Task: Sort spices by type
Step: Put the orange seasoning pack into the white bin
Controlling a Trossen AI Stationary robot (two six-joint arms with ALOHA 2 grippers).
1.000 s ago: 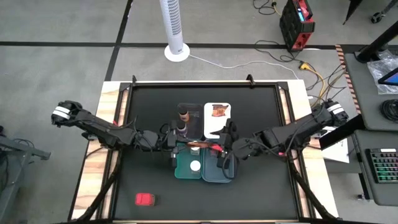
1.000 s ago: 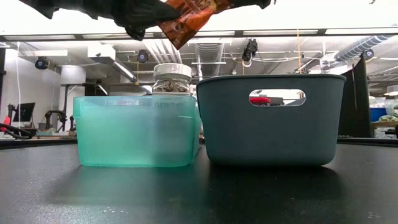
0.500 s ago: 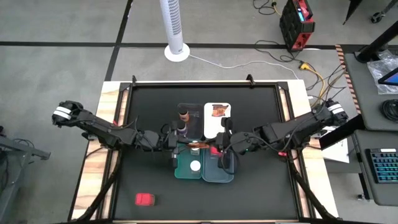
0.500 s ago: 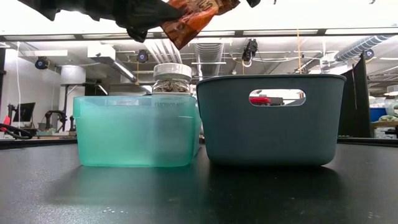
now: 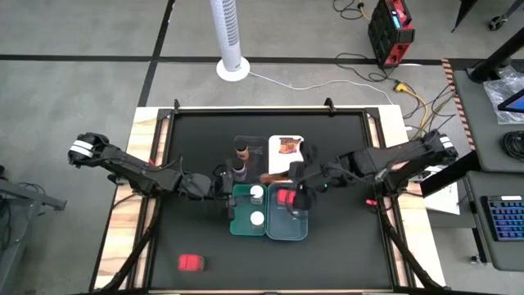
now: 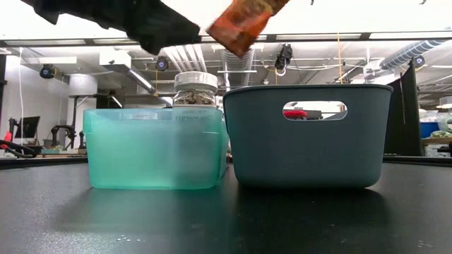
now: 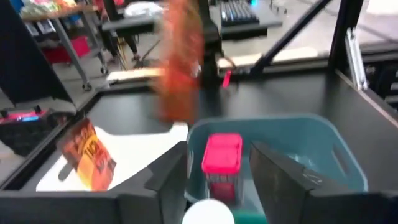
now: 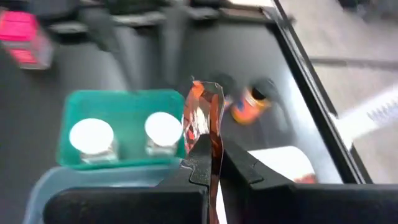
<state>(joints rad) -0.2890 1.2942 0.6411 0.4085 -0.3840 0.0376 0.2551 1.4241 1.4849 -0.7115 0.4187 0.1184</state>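
Observation:
My right gripper [image 5: 293, 174] is shut on a clear packet of orange-red spice [image 5: 274, 176], in the air above the trays. My left gripper [image 5: 228, 184] stands open at the teal tray's [image 5: 235, 221] left side with nothing between its fingers. Two white-capped jars [image 5: 256, 192] stand in the teal tray. One red box [image 5: 285, 197] stands in the grey-blue tray [image 5: 299, 229]. A second packet [image 5: 288, 145] lies in the white tray [image 5: 299, 164]. A brown-capped bottle [image 5: 241, 147] and a purple bottle [image 5: 238, 170] stand in the clear tray. Another red box [image 5: 190, 262] lies on the table near the front. My right gripper pinches one end of the packet [image 8: 208, 146] between its two fingers, coming from the table's right and slanting down. The packet sticks out past the fingertips toward the left arm, edge-on, and hangs tilted [image 6: 244, 25], clear of the trays.
The four trays stand close together at the middle of the black table. The table's front left holds only the loose red box. A white fan stand [image 5: 232, 65] is on the floor beyond the far edge.
My right gripper shut on the packet's free end while my left gripper still held the other end. My left gripper then opened and let go. My right gripper is still over the trays with the packet.

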